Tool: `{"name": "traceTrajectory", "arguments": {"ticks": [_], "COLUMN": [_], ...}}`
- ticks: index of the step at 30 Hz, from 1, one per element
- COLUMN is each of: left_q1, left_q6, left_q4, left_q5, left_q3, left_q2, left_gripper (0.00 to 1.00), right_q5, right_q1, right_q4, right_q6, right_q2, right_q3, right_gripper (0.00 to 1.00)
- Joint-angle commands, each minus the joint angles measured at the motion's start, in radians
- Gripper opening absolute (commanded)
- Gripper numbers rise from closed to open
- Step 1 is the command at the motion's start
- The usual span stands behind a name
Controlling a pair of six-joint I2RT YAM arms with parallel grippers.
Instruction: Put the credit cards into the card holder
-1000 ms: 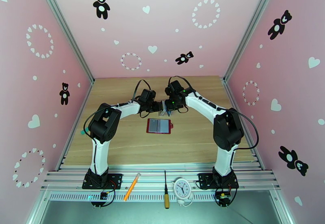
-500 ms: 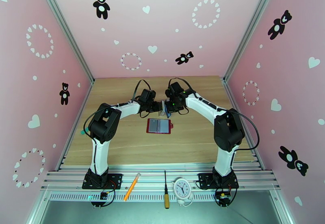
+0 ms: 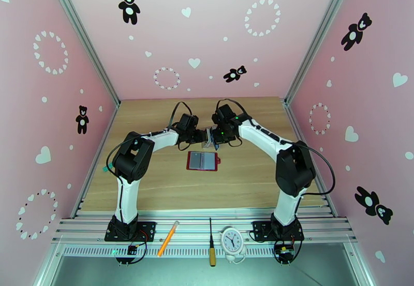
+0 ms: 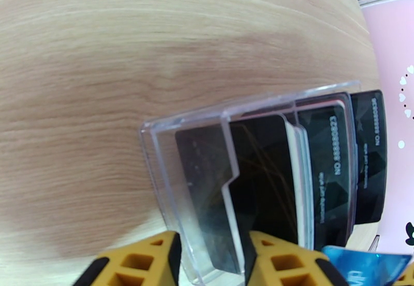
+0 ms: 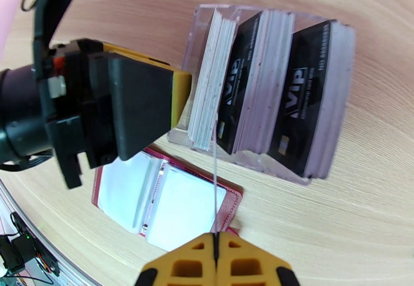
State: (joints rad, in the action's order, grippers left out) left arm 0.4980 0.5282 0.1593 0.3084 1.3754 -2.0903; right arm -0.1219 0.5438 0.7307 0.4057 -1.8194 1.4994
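Overhead, both arms reach inward over the wooden table (image 3: pixel 155 188) and meet at a clear stand (image 3: pixel 209 137), the left gripper (image 3: pixel 203 138) on its left and the right gripper (image 3: pixel 216 140) on its right. The card holder (image 3: pixel 203 161) lies open and flat just nearer the bases, apart from both grippers. From the left wrist, the yellow fingers (image 4: pixel 150 258) sit on either side of the stand's near end, clamped on its clear wall. Dark credit cards (image 4: pixel 331 168) stand upright in the slots behind, and a blue card (image 4: pixel 357 269) pokes in at the lower right corner. From the right wrist, that gripper's fingers are pressed together on a thin card seen edge-on (image 5: pixel 213 178), which runs up to the pale stack in the stand. The red holder's clear pockets lie below, just beside the stand.
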Motion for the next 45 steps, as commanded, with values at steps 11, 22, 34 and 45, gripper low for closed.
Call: {"name": "traceTrajectory", "arguments": {"ticks": [11, 22, 34, 45], "left_q1": [-0.001, 0.001, 0.032, 0.059], "left_q6": [-0.022, -0.052, -0.096, -0.134], "left_q4": [0.138, 0.187, 0.224, 0.260], "left_q5": [-0.032, -0.105, -0.174, -0.202], "left_q3": [0.003, -0.070, -0.242, -0.338], "left_q2": [0.094, 0.213, 0.348, 0.400], "left_gripper": [0.39, 0.39, 0.39, 0.39], "right_q5": [-0.070, -0.335, -0.478, -0.519], "right_q1": [-0.018, -0.065, -0.073, -0.072], "right_q4": [-0.048, -0.286, -0.610, -0.827], "right_q6": [0.051, 0.179, 0.369, 0.462], "right_q2": [0.217, 0.313, 0.337, 0.302], "right_q3": [-0.110, -0.328, -0.540, -0.697], "right_gripper": [0.00, 0.00, 0.00, 0.00]}}
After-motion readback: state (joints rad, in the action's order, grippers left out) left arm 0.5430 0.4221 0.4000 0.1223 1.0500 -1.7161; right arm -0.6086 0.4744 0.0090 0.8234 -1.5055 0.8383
